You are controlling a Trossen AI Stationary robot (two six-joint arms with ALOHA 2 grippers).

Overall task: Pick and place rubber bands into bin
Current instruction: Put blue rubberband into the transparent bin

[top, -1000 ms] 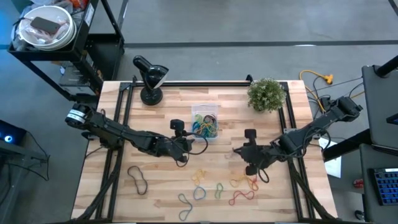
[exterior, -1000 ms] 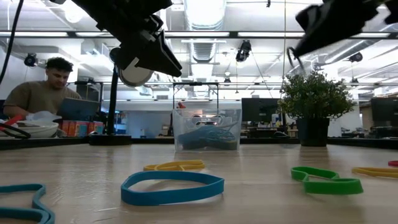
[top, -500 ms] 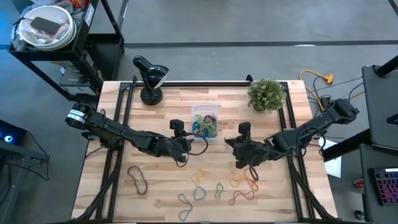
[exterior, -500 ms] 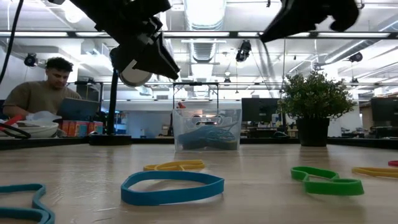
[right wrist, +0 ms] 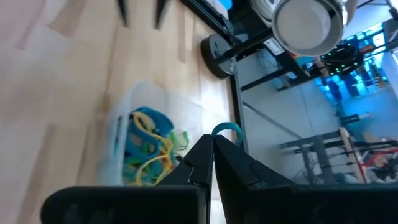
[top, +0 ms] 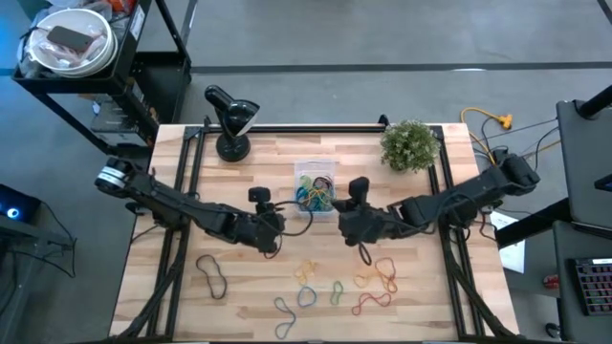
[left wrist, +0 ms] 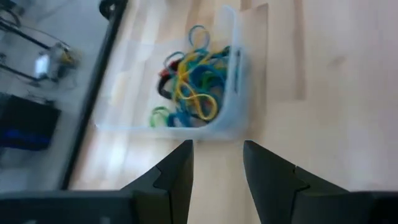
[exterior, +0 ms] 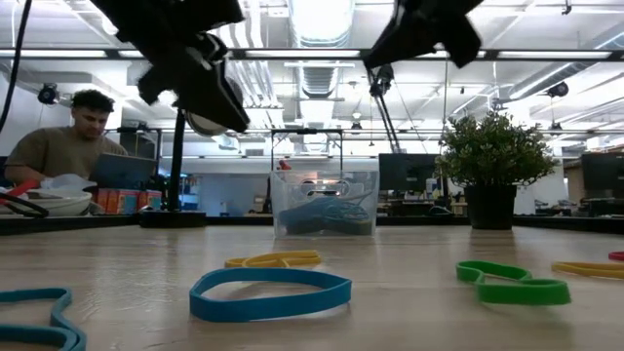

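Near the middle of the wooden worktop (top: 249,158), toward its far edge, sits the small clear plastic bin (top: 316,188) already holding a tangle of coloured rubber bands (left wrist: 189,87). The right gripper (right wrist: 213,144) hangs just beside it, jaws pinched on a thin blue rubber band (right wrist: 226,130). The left gripper (left wrist: 216,155) waits near the bin, jaws parted and empty. Released short of the rim, that floppy loop could land outside or drape over the wall.
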